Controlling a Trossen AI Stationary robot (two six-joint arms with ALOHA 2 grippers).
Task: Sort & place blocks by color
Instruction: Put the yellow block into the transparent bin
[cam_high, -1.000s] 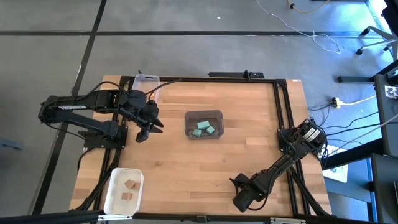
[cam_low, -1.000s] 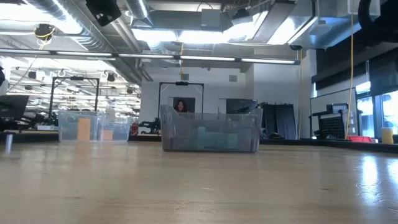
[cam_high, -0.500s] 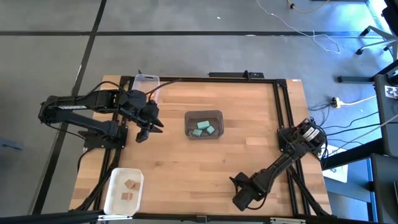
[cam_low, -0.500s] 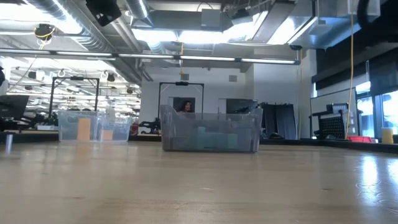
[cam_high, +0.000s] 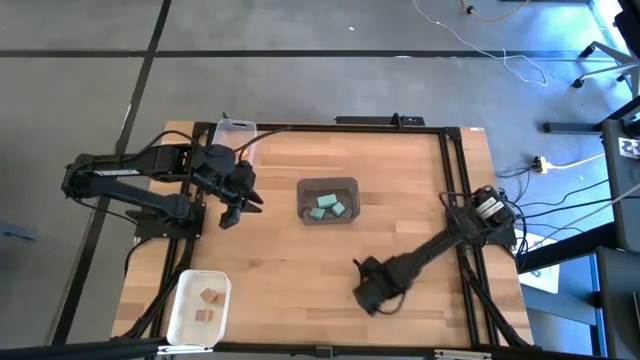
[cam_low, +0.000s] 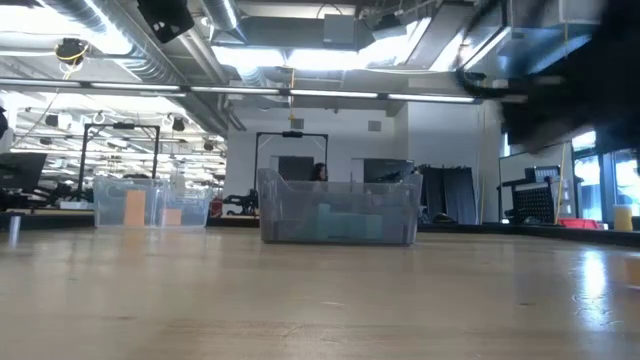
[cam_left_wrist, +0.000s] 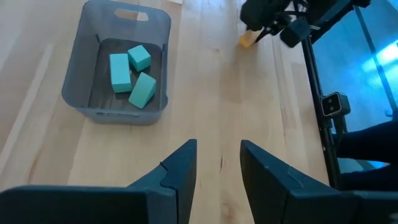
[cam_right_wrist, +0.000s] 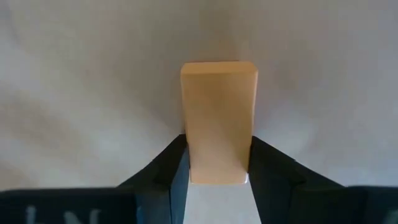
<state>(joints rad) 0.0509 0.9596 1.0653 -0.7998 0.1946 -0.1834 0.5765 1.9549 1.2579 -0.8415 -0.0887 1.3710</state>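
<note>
Right jaws: closed on an orange block, which was held upright between the two dark fingers in the right wrist view.
Right gripper: seen over the near middle of the table, right of centre, its arm reaching in from the right edge.
Left jaws: parted by a narrow gap with nothing between them, as shown in the left wrist view.
Left gripper: held above the left side of the table, left of the grey bin, apparently waiting.
Grey bin: placed at the table's centre; three teal blocks were seen lying inside it.
White bin: placed at the near left corner; two tan blocks were visible inside it, and no more could be made out.
Clear bin: placed at the far left corner; its contents could not be made out from above.
Loose blocks: none were seen lying on the bare wood in the high view.
Progress: the teal blocks were judged sorted, and the tan ones largely so.
Remaining: the held orange block was not yet placed; it was judged to belong in the clear bin, far across the table.
</note>
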